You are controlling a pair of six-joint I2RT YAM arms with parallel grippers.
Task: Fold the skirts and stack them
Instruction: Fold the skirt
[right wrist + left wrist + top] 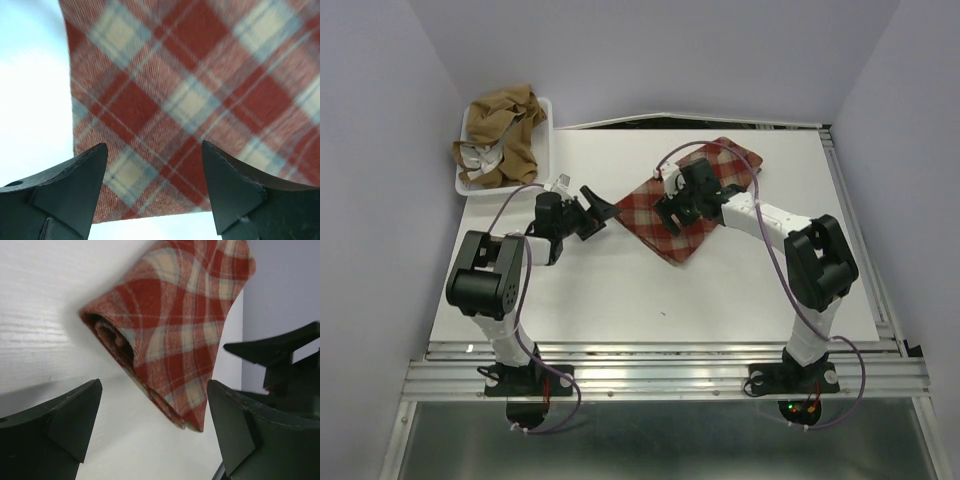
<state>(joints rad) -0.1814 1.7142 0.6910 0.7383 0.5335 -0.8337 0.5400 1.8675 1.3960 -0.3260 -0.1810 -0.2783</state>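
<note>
Lying folded on the surface (720, 300), the plaid skirt (705, 190) sits beneath the released right end effector (670, 215), the released, empty left end effector (600, 210) nearby; tan skirts (500, 135) fill the far-left tray (544, 130).

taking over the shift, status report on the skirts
Left end effector open, right end effector open. Plaid skirt folded mid-table, tan skirts in tray. Nothing blocking.
</note>
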